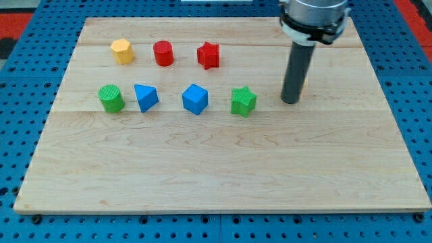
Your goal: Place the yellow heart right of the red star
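Observation:
The red star (208, 55) lies in the upper row, near the middle of the wooden board (216, 169). My tip (291, 101) rests on the board to the right of and below the red star, and to the right of the green star (243, 101). Only a thin yellow sliver (304, 84) shows at the rod's right edge, just above the tip. It looks like the yellow heart, mostly hidden behind the rod, so its shape cannot be made out.
A yellow hexagon (121, 50) and a red cylinder (163, 52) lie left of the red star. In the lower row, from left to right, are a green cylinder (111, 98), a blue triangle (146, 97) and a blue cube (195, 98).

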